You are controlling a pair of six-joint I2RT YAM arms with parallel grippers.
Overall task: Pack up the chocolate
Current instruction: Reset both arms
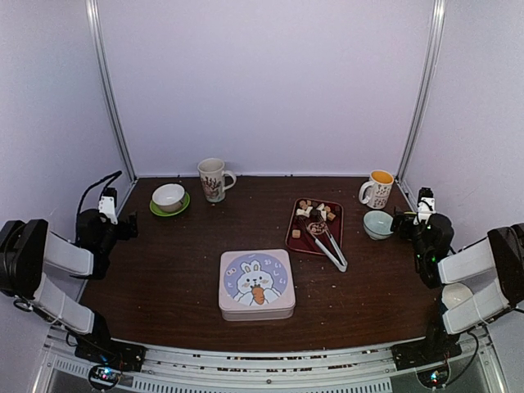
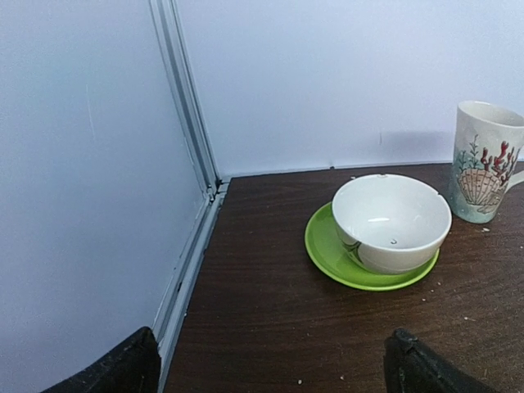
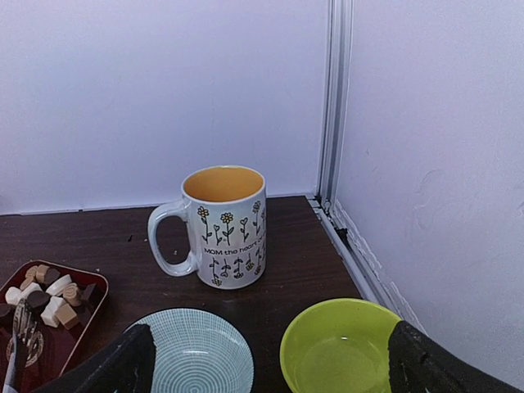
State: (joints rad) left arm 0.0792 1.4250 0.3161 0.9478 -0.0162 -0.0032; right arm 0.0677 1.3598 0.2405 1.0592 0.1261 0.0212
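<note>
two mugs: shell mug (image 1: pixel 213 179), flower mug (image 1: pixel 377 189). one lidded rabbit tin (image 1: pixel 256 283). one red tray (image 1: pixel 292 245) holds chocolate (image 1: pixel 315 210) plus tongs (image 1: pixel 332 246). left gripper (image 2: pixel 270 367) and right gripper (image 3: pixel 274 360) both spread wide, empty.

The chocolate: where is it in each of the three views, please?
Top external: chocolate on the dark red tray, right of centre.
Left wrist: not in view.
Right wrist: chocolate in the bottom left corner.
Shared landmark: the orange-lined flowered mug, right of the tray in both.
</note>
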